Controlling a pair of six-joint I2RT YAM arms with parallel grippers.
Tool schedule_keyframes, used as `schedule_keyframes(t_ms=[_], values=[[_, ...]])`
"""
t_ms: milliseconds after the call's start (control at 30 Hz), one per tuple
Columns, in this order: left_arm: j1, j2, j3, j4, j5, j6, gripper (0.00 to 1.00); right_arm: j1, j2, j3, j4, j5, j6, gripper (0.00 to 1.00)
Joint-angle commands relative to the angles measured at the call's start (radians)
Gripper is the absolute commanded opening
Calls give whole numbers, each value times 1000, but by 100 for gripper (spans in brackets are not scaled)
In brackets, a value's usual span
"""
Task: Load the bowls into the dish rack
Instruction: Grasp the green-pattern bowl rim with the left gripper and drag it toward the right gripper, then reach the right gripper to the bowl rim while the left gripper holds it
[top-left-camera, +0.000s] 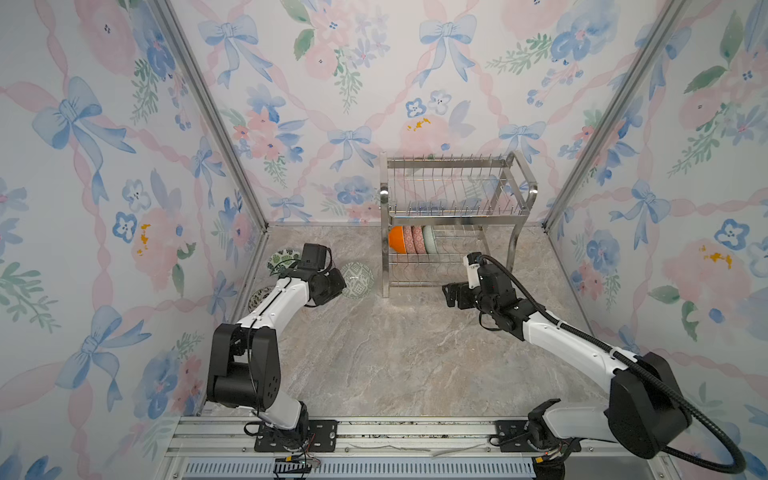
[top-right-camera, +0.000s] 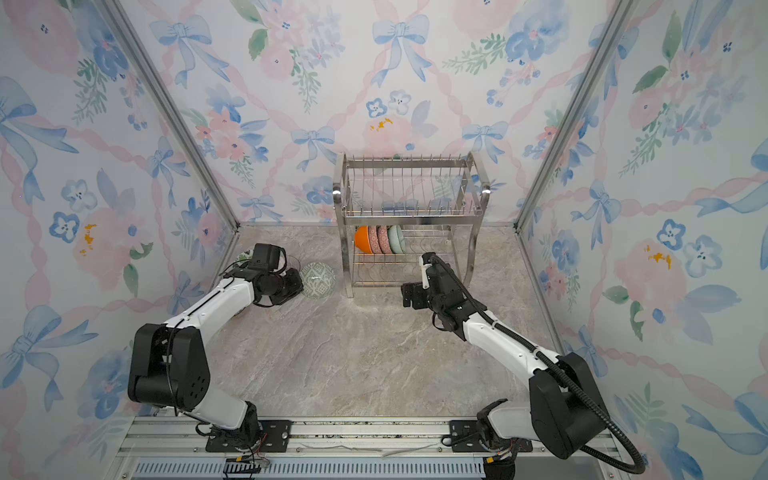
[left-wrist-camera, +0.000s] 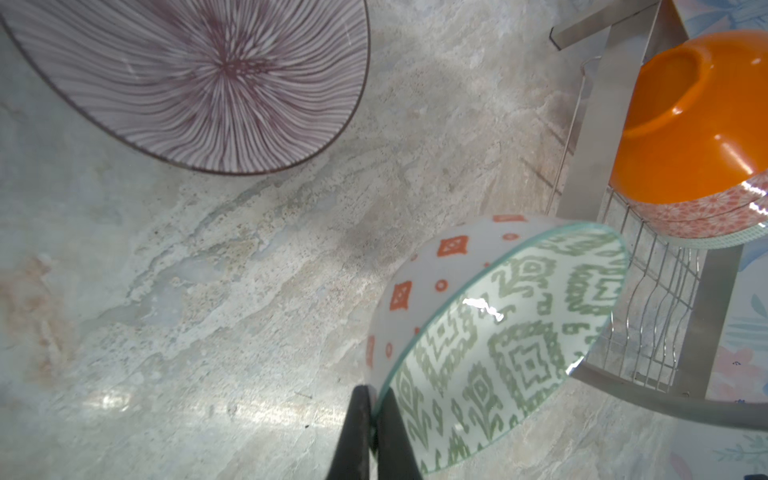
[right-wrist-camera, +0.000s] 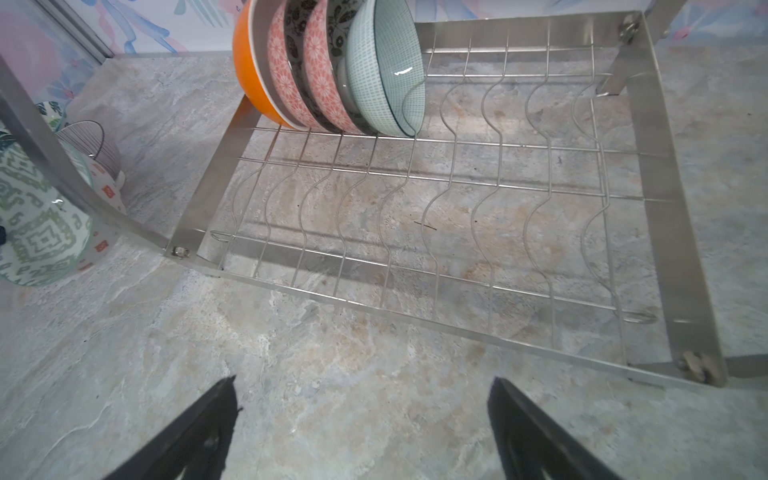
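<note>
- Left gripper (left-wrist-camera: 374, 401) was clamped on the rim of the green bowl (left-wrist-camera: 511, 332), pinching the wall from inside and outside. A rim pinch fits here, since the bowl looked too wide to span.
- Green bowl sat tipped almost on edge, just beside the rack (top-left-camera: 451, 212), at its leg on the left-arm side. My read is that the tilt pre-matched how bowls stand in the slots. Couldn't tell if it was clear of the surface (top-left-camera: 395, 353).
- Four bowls stood on edge in the rack's lower tier, packed at that same end: orange bowl (right-wrist-camera: 249, 70) outermost, two pink bowls (right-wrist-camera: 282, 75), then teal bowl (right-wrist-camera: 386, 70). The wavy wires (right-wrist-camera: 449, 174) held them upright, and the open slots ran on past the teal bowl.
- Right gripper (right-wrist-camera: 361, 382) had its jaws wide apart and held nothing. It hovered low in front of the rack's lower tier, facing the free slots. It was probably staged to take or steady the next bowl.
- Purple bowl (left-wrist-camera: 199, 79) and leaf bowl (top-left-camera: 282, 259) sat upright on the surface, farther from the rack than the green bowl, not yet loaded.
- Likely next slot was the one beside the teal bowl. The risk was clipping the rack's leg on the way in.
</note>
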Motion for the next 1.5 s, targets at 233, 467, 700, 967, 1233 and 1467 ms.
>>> schedule_keyframes(t_ms=[233,467,700,967,1233,1467], values=[[11,-119,-95,-38,60,71,0,108,-101,-57,92,-8,-61,97],[-20,-166,-186,-38,86,60,0,144,-59,-30,76,10,-61,97],[-151,-195,-213,-39,52,57,0,154,-41,-24,73,6,-55,96],[-319,-112,-167,-38,12,42,0,155,-65,-50,76,12,-79,97],[-458,36,-21,-38,2,48,0,154,-89,-76,63,40,-77,97],[-532,111,52,-38,9,37,0,150,-120,-111,54,67,-83,96]])
